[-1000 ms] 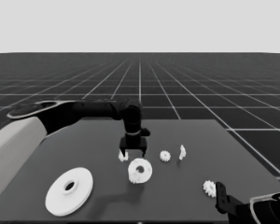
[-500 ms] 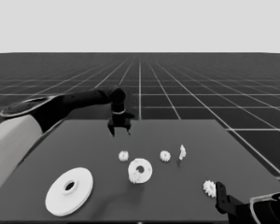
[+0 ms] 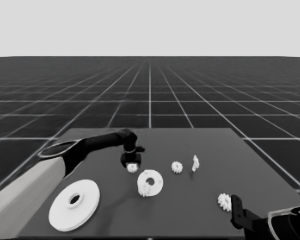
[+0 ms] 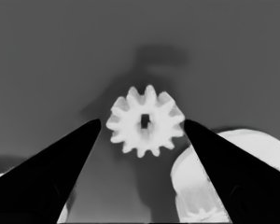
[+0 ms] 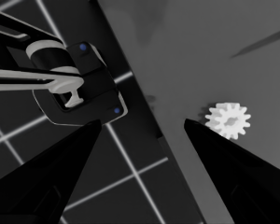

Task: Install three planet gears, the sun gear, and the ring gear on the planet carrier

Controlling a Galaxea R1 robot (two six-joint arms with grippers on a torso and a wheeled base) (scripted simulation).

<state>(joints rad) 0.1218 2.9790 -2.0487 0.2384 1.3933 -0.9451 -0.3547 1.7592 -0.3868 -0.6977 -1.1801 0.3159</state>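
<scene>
While the left pincer (image 4: 142, 122) gapes, a planet gear (image 4: 145, 121) lies between its fingers.

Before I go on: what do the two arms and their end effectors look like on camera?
The left arm is pale grey farther back, black towards its end effector. The right arm shows only black with a thin pale outline. Each end effector has two long, pointed black fingers. No cables show, but small blue dots do.

The larger round part (image 3: 74, 205) lay flat at lower left, the smaller round part (image 3: 150, 183) at centre, with small gears (image 3: 132, 168) (image 3: 177, 167) (image 3: 224, 201) scattered around it.
</scene>
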